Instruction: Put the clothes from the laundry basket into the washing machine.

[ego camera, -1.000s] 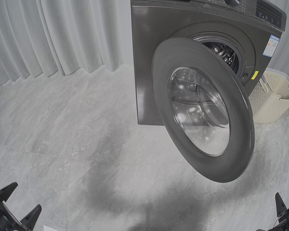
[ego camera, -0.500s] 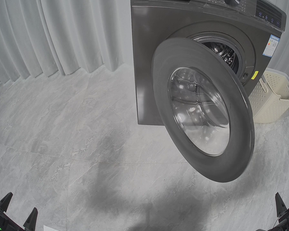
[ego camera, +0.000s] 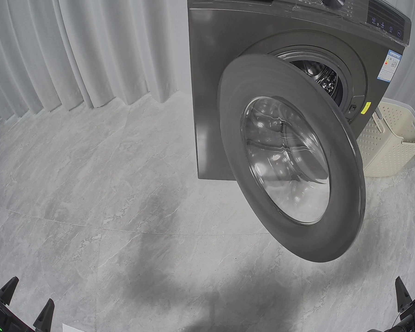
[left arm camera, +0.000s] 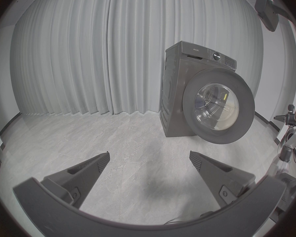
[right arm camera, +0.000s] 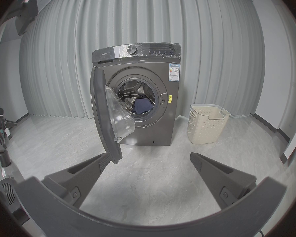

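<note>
- Gaping, your left gripper (left arm camera: 148, 153) and right gripper (right arm camera: 150, 154) are holding nothing.
- Beyond the right one, the laundry basket (right arm camera: 205, 129) is showing part of its inside.

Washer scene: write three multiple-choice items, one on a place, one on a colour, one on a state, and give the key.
1. Seen from the robot, where does the basket stand?
A) left of the washer
B) right of the washer
C) on top of it

2. What colour is the cloth in the drum?
A) red
B) yellow
C) dark blue

3. What state is the door in?
A) open
B) shut
C) taken off

Key:
1 B: the head view shows it beside the washer's right side.
2 C: the right wrist view shows a dark blue piece inside.
3 A: it is swung out on its hinge, leaving the drum exposed.
</note>
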